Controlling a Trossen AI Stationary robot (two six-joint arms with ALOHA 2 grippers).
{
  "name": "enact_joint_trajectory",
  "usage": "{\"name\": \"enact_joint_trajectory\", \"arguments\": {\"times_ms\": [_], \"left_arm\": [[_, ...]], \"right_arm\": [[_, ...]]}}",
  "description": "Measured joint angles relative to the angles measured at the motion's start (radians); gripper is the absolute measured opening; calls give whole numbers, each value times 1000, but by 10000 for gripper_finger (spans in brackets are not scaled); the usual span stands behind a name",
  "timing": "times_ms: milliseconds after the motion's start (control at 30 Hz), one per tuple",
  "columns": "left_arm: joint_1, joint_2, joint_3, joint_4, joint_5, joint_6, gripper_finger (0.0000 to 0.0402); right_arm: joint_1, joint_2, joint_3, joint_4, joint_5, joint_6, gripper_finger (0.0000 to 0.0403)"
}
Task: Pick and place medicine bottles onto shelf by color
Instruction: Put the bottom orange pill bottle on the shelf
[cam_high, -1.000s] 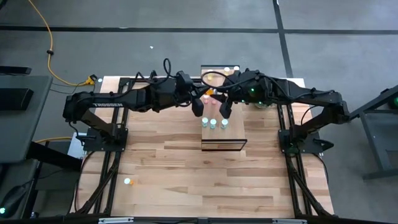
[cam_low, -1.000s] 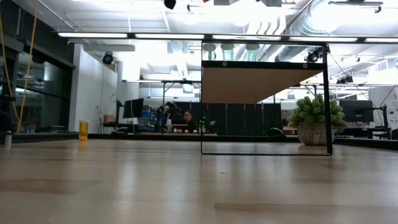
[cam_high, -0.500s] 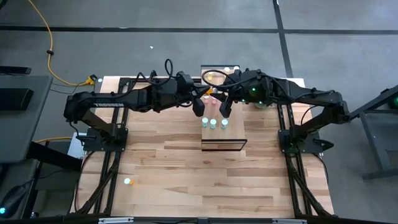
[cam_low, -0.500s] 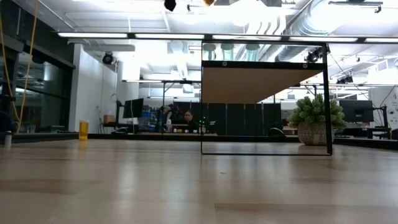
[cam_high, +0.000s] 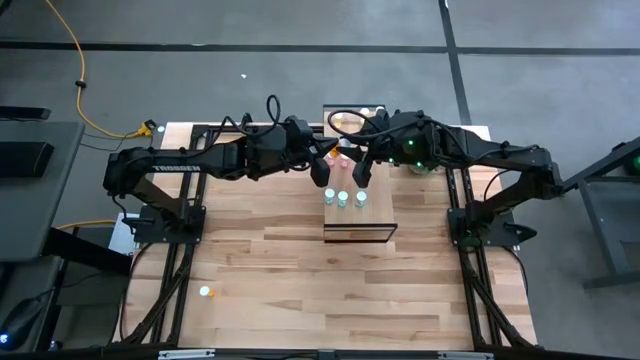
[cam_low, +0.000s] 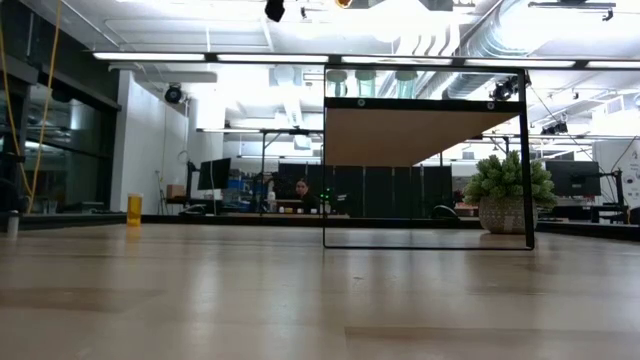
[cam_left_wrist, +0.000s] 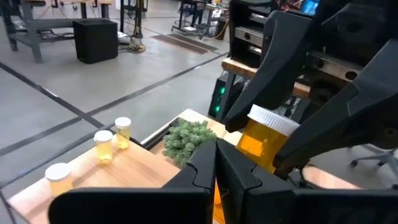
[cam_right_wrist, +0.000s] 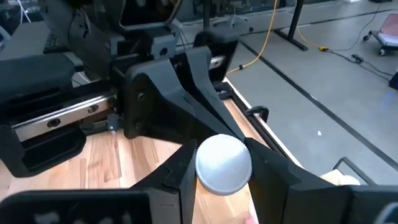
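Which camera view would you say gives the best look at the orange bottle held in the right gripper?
The left wrist view: the orange bottle shows side-on, body and white cap, between the right gripper's fingers. The right wrist view shows mainly its cap from above. In the high view the gripper partly hides it; the low view misses it.

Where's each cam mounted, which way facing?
High: overhead, straight down on table; left arm, right arm meet above shelf.
Low: tabletop height, level across to shelf, plant; no arm clearly shown.
Left wrist: past shut left tool toward right tool gripping orange bottle.
Right wrist: past right tool, clamped on bottle, toward left arm.
Shared: both wrist views show the bottle.
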Motion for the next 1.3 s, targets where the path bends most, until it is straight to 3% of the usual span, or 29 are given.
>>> {"name": "enact_joint_trajectory", "arguments": {"times_ms": [567, 900, 1067, 1300], "left_arm": [[2, 17, -1, 17, 55, 18, 0], [57, -159, -7, -312, 88, 118, 0], [47, -277, -158, -250, 108, 83, 0], [7, -496, -545, 208, 144, 38, 0]], "right_arm": [[-15, -5, 1, 19, -12, -19, 104], [-104, -101, 2, -189, 24, -34, 104], [-133, -162, -96, -205, 23, -41, 104], [-147, -356, -470, 94, 10, 1, 104]]}}
